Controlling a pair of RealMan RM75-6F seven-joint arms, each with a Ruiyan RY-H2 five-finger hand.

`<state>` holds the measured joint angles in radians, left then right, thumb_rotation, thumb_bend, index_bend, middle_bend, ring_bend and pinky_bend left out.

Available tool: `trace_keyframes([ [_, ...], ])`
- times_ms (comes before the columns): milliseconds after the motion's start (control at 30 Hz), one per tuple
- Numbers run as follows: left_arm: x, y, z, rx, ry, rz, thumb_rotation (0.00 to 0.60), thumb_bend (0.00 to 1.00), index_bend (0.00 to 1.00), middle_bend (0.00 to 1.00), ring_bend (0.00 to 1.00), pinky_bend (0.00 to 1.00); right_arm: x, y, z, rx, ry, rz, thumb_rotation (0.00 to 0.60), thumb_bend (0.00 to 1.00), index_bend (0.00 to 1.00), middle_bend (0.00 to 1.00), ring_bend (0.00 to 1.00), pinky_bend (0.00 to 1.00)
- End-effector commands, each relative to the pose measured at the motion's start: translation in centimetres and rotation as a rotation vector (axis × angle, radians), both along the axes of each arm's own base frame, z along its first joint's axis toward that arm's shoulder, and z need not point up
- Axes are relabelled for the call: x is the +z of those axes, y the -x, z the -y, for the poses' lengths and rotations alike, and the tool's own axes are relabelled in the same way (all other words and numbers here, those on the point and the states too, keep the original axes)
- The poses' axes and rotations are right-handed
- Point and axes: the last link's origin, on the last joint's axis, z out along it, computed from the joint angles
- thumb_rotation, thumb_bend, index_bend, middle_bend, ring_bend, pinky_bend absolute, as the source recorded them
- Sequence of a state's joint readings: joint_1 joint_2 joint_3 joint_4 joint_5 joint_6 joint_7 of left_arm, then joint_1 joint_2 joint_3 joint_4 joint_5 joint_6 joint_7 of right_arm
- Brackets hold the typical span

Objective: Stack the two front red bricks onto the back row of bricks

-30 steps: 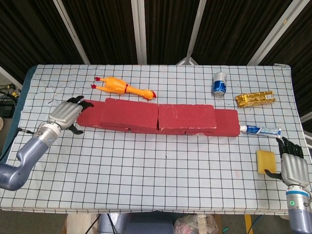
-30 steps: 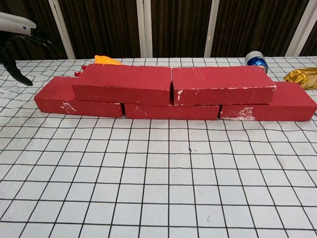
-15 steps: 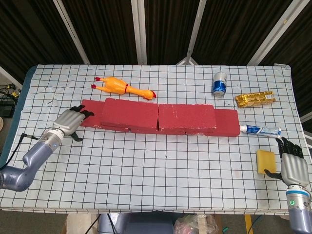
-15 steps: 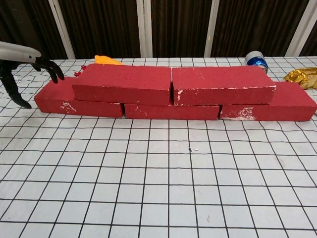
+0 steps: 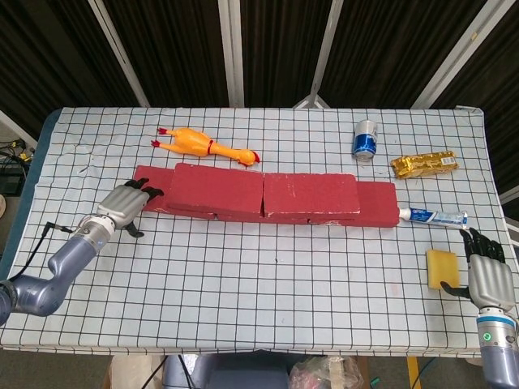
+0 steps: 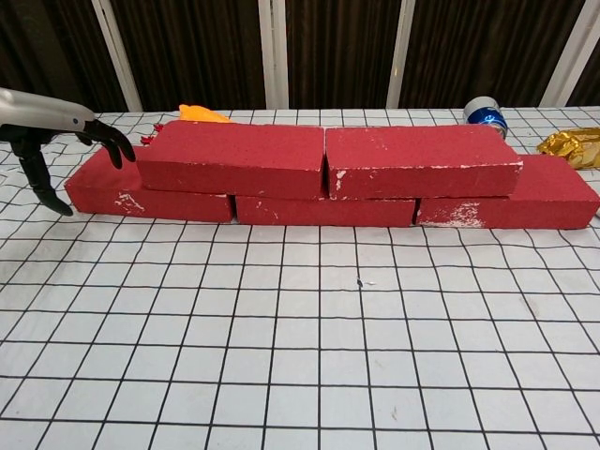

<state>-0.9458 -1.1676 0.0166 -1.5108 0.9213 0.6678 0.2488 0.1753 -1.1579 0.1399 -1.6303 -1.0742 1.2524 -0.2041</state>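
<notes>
Left hand closes in on the end of the brick row

Our left hand has slid rightward, empty fingers spread over the end brick; both stacked red bricks already sit on the back row, so we judge only tidying remains. Right hand rests empty, fingers loosely apart.
</notes>
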Motion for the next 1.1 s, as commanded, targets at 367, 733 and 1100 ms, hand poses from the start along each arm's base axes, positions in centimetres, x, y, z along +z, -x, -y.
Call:
trace_keyframes([
  [367,-0.5,-0.6,0.1,-0.005,0.015,0.002,0.600,0.00,0.18,0.20,0.00,0.11,0.1,0.0,0.0,0.003,0.003,0.004,0.600,0.17,0.03,0.00,0.00,0.00],
  [733,-0.8,-1.1,0.3,-0.013,0.029,0.001,0.600,0.00,0.18,0.21,0.00,0.11,0.2,0.0,0.0,0.002,0.005,0.006,0.600,0.17,0.03,0.00,0.00,0.00],
  [1100,-0.8,-1.4,0.3,-0.015,0.032,-0.001,0.600,0.00,0.18,0.21,0.00,0.11,0.3,0.0,0.0,0.000,0.010,0.009,0.600,0.17,0.03,0.00,0.00,0.00],
])
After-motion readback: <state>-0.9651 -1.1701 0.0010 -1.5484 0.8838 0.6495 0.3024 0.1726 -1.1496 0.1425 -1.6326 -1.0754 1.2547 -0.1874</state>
